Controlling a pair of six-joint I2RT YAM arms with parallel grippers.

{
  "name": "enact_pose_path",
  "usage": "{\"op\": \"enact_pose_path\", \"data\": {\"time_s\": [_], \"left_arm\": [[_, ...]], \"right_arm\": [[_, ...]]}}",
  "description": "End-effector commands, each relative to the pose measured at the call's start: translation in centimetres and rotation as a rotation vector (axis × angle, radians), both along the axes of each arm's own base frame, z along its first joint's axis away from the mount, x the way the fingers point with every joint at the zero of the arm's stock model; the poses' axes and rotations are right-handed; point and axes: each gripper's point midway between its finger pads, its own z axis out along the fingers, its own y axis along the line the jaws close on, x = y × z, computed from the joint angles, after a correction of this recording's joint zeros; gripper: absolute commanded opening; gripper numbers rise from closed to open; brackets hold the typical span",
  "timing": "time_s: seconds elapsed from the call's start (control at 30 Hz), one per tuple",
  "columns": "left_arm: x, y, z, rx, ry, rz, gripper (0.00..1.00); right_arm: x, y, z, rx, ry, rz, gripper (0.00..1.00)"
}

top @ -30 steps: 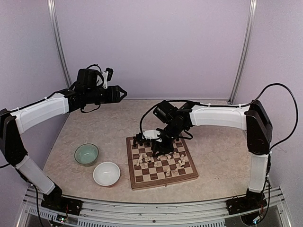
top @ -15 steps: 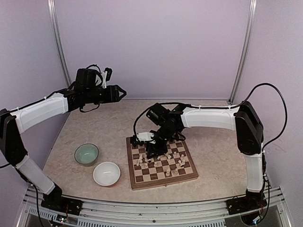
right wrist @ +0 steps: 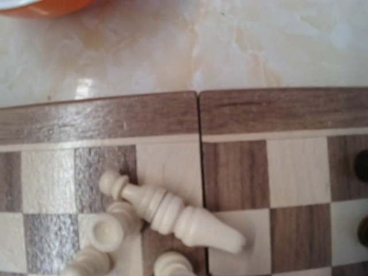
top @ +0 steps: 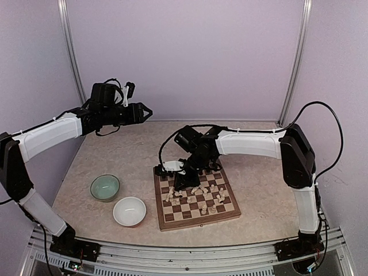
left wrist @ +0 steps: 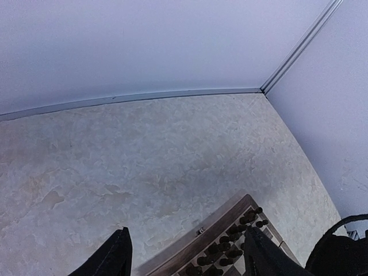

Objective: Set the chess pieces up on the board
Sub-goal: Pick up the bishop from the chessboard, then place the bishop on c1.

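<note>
The board (top: 229,211) lies on the table right of centre. Cream chess pieces (top: 198,194) lie scattered over its middle squares, several on their sides. Dark chess pieces (top: 217,167) stand along its far edge; some also show in the left wrist view (left wrist: 230,247) beside the board's border (left wrist: 221,221). My right gripper (top: 180,180) hangs low over the board's far-left part; its fingers do not show in the right wrist view. That view shows a cream piece (right wrist: 172,213) lying on its side across two squares near the border (right wrist: 144,112). My left gripper (top: 149,112) is raised high at the back left, open and empty (left wrist: 190,259).
A green bowl (top: 105,187) and a white bowl (top: 129,211) stand left of the board. A bowl's rim (right wrist: 46,4) shows at the top left of the right wrist view. Lilac walls enclose the table on three sides.
My right gripper has moved left across the far part of the board toward its left side. The left arm has not moved.
</note>
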Motion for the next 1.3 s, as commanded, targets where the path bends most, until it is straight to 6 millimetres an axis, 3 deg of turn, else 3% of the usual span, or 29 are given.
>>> {"op": "enact_pose_path", "data": {"time_s": [0.0, 0.3, 0.53, 0.77, 1.07, 1.27], "left_arm": [[0.0, 0.0, 2.7, -0.037, -0.048, -0.008, 0.66], [-0.1, -0.3, 2.4, -0.045, -0.037, -0.019, 0.67], [-0.3, -1.0, 1.9, -0.035, -0.032, -0.034, 0.67], [-0.3, -1.2, 1.5, -0.028, -0.025, -0.036, 0.67], [-0.3, -1.3, 1.3, -0.024, -0.023, -0.037, 0.68], [-0.3, -1.3, 1.5, -0.026, -0.025, -0.037, 0.69]], "right_arm": [[-0.6, 0.5, 2.0, 0.033, -0.007, 0.021, 0.07], [-0.6, -0.6, 5.8, 0.073, -0.083, 0.001, 0.05], [-2.1, -2.1, 6.7, 0.084, -0.074, 0.011, 0.05], [-4.5, -3.4, 6.0, 0.085, -0.021, 0.059, 0.05], [-8.9, -4.1, 2.7, -0.004, -0.070, 0.179, 0.05], [-9.7, -3.9, 1.9, -0.015, -0.055, 0.195, 0.05]]}}
